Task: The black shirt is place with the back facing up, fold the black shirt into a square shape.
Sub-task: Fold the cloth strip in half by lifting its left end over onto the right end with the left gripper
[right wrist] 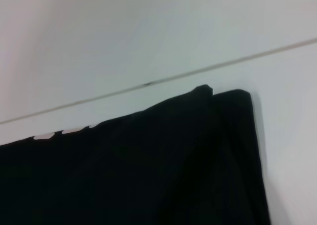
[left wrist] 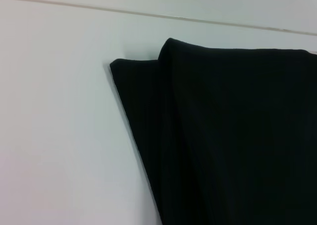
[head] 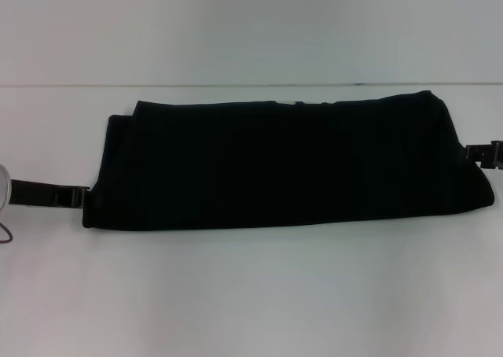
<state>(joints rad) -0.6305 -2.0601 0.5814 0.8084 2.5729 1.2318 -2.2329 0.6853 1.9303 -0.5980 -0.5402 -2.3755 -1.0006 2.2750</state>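
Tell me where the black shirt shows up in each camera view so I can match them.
Head view: shirt lies as a wide folded band across the middle of the table, left gripper and right gripper at its ends.
Left wrist view: shirt fills the lower right, one folded corner showing.
Right wrist view: shirt fills the lower part.
Shared landmark: the seam line behind it.

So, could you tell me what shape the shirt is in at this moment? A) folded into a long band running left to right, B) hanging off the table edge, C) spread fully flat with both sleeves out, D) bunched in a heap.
A: the shirt lies as a long layered band across the table, with the left hand and right hand at its ends.
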